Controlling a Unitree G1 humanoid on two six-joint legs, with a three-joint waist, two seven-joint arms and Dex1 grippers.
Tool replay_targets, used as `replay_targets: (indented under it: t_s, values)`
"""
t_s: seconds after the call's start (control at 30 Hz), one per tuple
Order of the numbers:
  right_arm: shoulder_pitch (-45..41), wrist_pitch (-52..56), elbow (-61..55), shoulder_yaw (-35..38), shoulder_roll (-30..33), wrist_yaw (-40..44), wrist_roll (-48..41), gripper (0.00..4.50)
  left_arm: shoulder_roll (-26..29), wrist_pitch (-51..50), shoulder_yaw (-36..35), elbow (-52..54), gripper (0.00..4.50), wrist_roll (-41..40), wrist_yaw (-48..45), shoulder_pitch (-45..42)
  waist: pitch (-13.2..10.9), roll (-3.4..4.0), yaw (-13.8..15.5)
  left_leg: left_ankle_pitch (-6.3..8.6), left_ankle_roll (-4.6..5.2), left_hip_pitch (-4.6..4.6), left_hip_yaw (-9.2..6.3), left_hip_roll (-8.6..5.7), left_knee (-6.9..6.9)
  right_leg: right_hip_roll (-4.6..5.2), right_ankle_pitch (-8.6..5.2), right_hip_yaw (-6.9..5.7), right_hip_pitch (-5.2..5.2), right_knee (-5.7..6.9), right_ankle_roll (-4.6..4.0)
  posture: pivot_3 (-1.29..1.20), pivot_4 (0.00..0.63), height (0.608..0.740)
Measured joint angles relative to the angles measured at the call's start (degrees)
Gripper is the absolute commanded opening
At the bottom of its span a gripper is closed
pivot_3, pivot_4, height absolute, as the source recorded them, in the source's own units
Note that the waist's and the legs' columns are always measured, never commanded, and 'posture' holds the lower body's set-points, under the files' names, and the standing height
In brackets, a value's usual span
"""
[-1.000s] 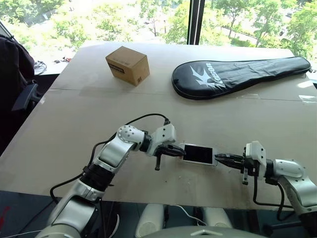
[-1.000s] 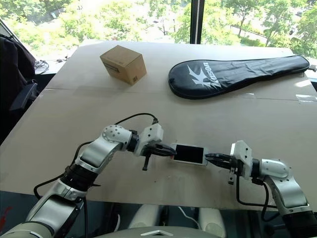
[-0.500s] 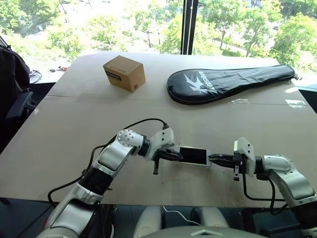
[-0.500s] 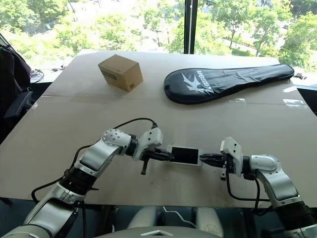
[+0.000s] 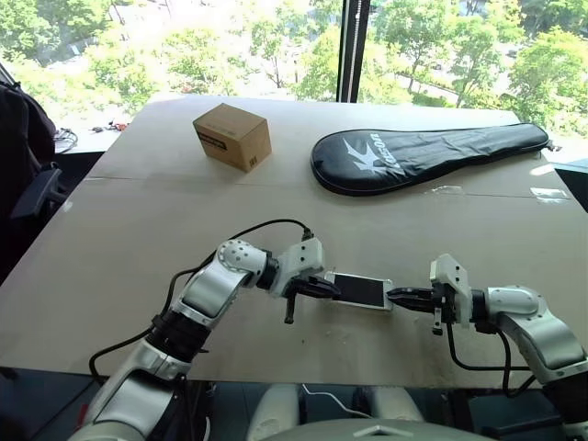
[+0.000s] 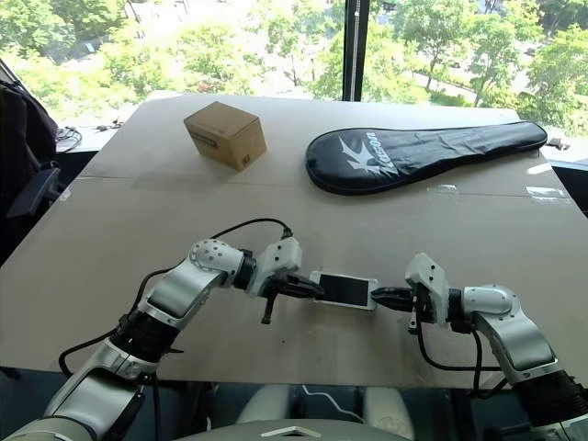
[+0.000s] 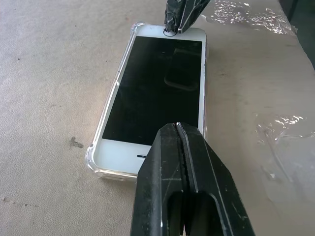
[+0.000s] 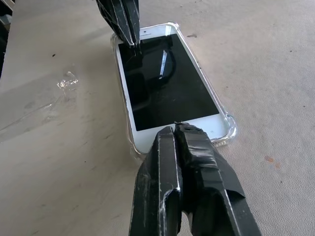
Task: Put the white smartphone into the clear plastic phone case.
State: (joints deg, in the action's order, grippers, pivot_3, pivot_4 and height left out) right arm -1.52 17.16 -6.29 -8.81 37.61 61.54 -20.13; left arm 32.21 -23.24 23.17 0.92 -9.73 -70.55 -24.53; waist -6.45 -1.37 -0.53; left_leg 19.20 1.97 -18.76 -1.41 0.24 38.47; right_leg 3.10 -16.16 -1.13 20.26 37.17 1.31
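The white smartphone (image 5: pixel 360 291) lies screen up on the table, inside the clear plastic phone case (image 7: pixel 91 157), whose rim shows around its edges and corners (image 8: pixel 231 132). I cannot tell whether it is pressed fully in. My left gripper (image 5: pixel 333 288) is shut, its tip (image 7: pixel 176 127) at the phone's left end over the white bezel. My right gripper (image 5: pixel 393 296) is shut too, its tip (image 8: pixel 174 127) on the opposite end. Each wrist view shows the other gripper's tip touching the far end (image 7: pixel 173 28) (image 8: pixel 132 43).
A cardboard box (image 5: pixel 233 136) stands at the back left, a black racket bag (image 5: pixel 423 154) at the back right. Scraps of crinkled clear film (image 7: pixel 283 147) lie on the table beside the phone. The table's front edge (image 5: pixel 367 378) is close behind both arms.
The camera has shifted, so the whole picture sits differently. Both shut grippers stay at the phone's two ends; the right gripper has tipped slightly downward.
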Motion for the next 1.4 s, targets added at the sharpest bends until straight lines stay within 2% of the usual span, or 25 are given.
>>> replay_targets:
  t_s: [0.3, 0.67, 0.97, 1.13, 1.27, 1.4]
  values:
    - [-0.34, -3.13, 0.1, -1.19, 1.62, 1.42, 1.2, 0.03, -0.03, 0.52, 0.12, 0.0, 0.0, 0.0, 0.04, 0.04, 0.01, 0.01, 0.07, 0.0, 0.0, -0.04, -0.02, 0.0, -0.22, 0.01, 0.01, -0.03, 0.0, -0.35, -0.02, 0.0, 0.15, 0.74]
    - [-0.3, -18.64, 5.06, -2.74, 2.72, 4.62, 4.02, 0.03, -0.01, 1.16, 0.11, 0.01, 0.0, 0.0, 0.29, 0.14, 0.09, -0.1, 0.39, 0.0, -0.01, -0.09, -0.03, 0.0, -0.75, 0.02, 0.01, -0.13, 0.05, -0.84, -0.01, 0.0, 0.15, 0.74]
    - [-0.29, -25.63, 8.19, -2.85, 2.23, 7.11, 4.18, 0.03, 0.0, 1.17, 0.08, 0.58, 0.0, 0.0, 0.35, 0.46, 0.16, -0.07, 0.47, -0.01, -0.03, -0.09, -0.07, 0.01, -1.21, 0.03, 0.01, -0.27, 0.04, -1.26, -0.02, 0.0, 0.15, 0.74]
    - [-2.11, -35.43, 12.07, -4.14, 1.93, 6.35, 7.6, 0.03, 0.03, 1.08, 0.0, 0.59, 0.0, 0.02, 0.82, 0.66, 0.2, -0.08, 0.13, -0.01, -0.03, 0.0, -0.08, 0.01, -1.21, 0.03, 0.0, -0.27, -0.13, -1.31, -0.03, 0.0, 0.15, 0.74]
    - [-5.25, -45.17, 18.05, -4.9, 1.04, 2.35, 12.39, 0.03, 0.04, 1.04, 0.0, 0.6, 0.0, 0.04, 1.05, 0.75, 0.26, -0.07, 0.03, -0.01, -0.03, 0.06, -0.08, 0.01, -1.21, 0.04, 0.0, -0.27, -0.15, -1.3, -0.04, 0.0, 0.15, 0.74]
    - [-5.8, -49.49, 20.85, -5.04, 0.28, 0.94, 13.43, 0.03, 0.11, 0.98, -0.04, 0.6, 0.0, 0.04, 1.02, 0.76, 0.3, -0.09, -0.06, -0.01, -0.03, 0.08, -0.08, 0.02, -1.21, 0.04, 0.01, -0.26, -0.2, -1.3, -0.04, 0.0, 0.15, 0.74]
